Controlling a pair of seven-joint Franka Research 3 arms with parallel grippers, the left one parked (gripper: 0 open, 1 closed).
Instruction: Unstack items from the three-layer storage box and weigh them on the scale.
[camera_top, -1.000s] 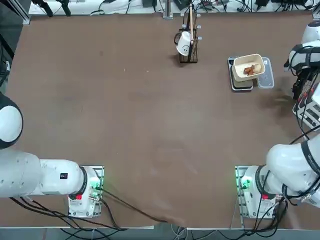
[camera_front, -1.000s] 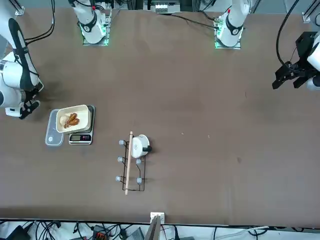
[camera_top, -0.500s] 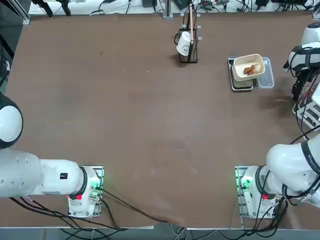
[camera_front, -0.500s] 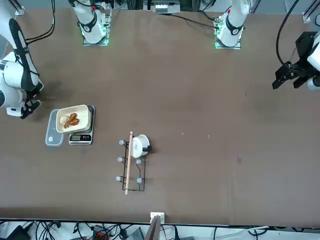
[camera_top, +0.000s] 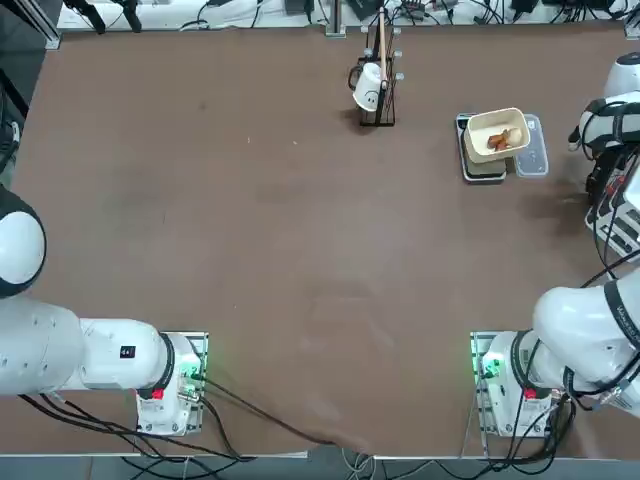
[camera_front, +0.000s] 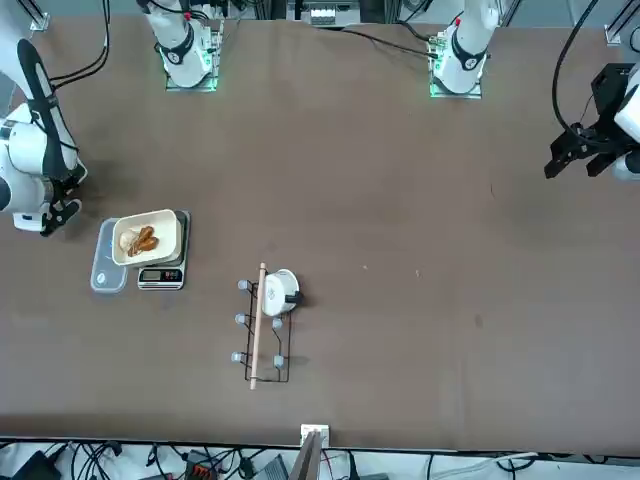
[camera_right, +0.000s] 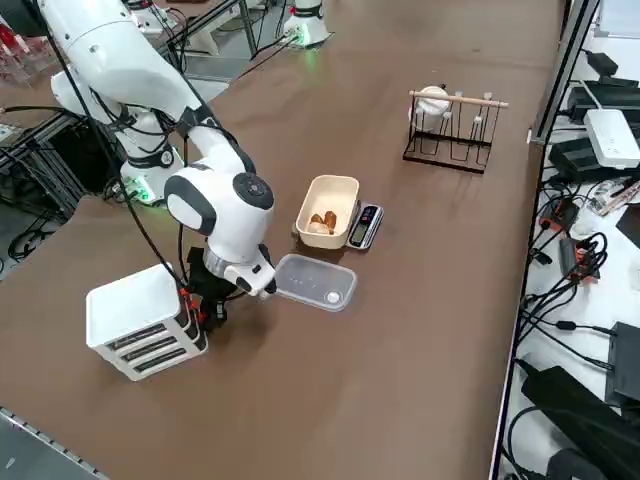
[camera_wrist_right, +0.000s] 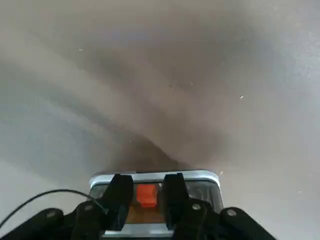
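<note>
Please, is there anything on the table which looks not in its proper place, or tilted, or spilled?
The white mug lies sideways on the dark wire stand instead of standing upright. No spill is visible. The right gripper is at the storage box.

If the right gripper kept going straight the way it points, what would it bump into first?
Probably the red-orange piece at the front of the white storage box, right before the right gripper; depth is hard to judge.
</note>
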